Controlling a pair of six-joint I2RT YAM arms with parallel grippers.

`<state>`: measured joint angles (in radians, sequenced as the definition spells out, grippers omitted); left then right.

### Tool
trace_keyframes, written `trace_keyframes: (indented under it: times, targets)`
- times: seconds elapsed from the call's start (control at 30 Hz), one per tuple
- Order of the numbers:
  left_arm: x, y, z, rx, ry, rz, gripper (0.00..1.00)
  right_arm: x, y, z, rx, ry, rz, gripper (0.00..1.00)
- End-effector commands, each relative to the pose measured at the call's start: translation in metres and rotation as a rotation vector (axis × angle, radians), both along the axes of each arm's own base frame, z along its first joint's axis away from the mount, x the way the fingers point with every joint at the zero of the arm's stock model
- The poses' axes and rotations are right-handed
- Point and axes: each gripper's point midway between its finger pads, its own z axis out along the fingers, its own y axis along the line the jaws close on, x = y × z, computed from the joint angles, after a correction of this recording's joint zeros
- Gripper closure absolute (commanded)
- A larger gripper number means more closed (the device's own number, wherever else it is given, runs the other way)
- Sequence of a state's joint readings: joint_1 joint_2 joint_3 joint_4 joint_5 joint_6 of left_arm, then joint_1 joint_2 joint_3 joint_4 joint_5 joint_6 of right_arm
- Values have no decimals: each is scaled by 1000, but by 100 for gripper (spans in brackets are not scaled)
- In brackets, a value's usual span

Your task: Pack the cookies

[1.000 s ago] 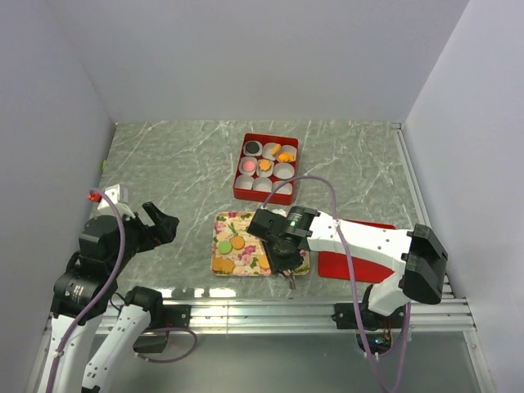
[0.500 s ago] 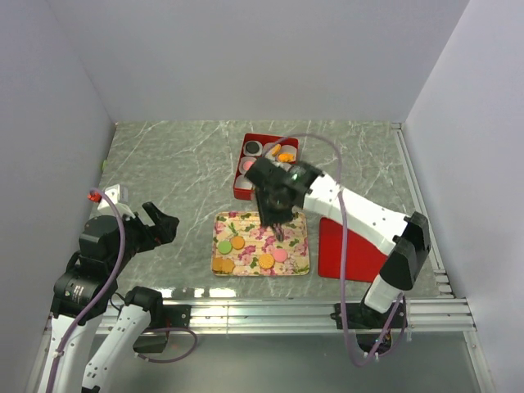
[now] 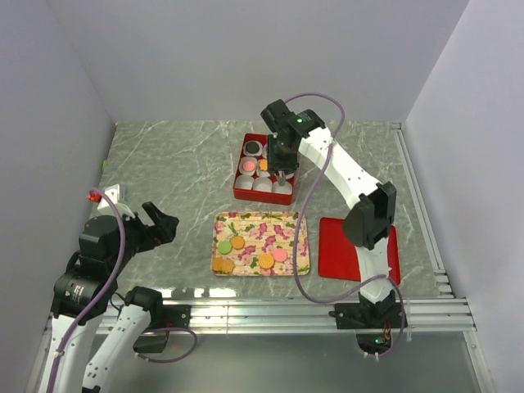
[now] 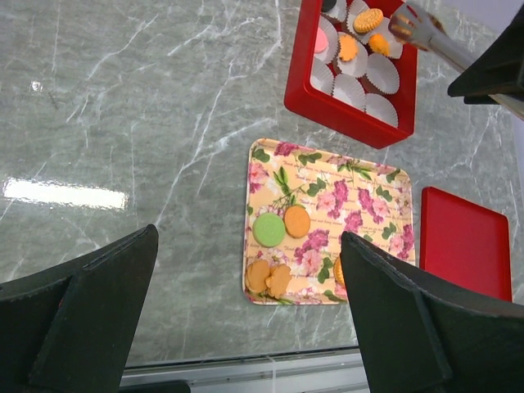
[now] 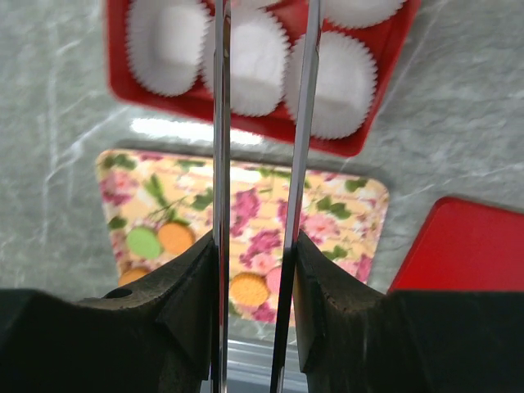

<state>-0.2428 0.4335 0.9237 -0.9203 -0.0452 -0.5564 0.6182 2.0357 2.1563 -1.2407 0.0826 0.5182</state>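
The right gripper (image 5: 255,262) is out over the red box (image 3: 250,195). The box sits in the middle of the bench (image 3: 164,164), nearer the far edge. The gripper's fingers (image 5: 184,303) squeeze a pair of metal tongs (image 5: 222,123), one finger on each blade. The blades are close together with a thin gap between them. The tong tips hang over the white cups (image 5: 164,41) in the box. In the left wrist view something brown shows at the tips, but I cannot tell if it is a cookie.

Some cookies lie in the cups. A black cookie (image 3: 253,148) is in the box's far left corner. A pink cookie (image 3: 246,165) and an orange cookie (image 3: 264,165) are in the next row.

More lie on the flowery tray (image 3: 282,229), by the middle of the near edge. A green cookie (image 3: 223,246) touches an orange one. Two brown cookies (image 3: 221,264) lie side by side at the tray's near left corner. Another orange one lies just beside a second pink one.

A red lid (image 3: 340,254) lies flat just right of the tray.

The left gripper (image 4: 246,237) hangs over the near left part of the bench. It is spread wide and holds nothing.
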Motion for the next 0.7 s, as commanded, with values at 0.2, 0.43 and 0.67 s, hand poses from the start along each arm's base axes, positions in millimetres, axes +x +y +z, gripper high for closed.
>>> trace_keyframes:
  times: [0.2, 0.43, 0.67]
  targets:
    - [6, 1, 9, 4, -43, 1, 1, 4, -37, -15, -52, 63, -11, 64]
    - [8, 1, 7, 6, -36, 1, 1, 8, -28, -28, -25, 103, 3, 65]
    - [10, 0, 4, 10, -22, -1, 0, 11, -29, -41, -41, 120, 0, 64]
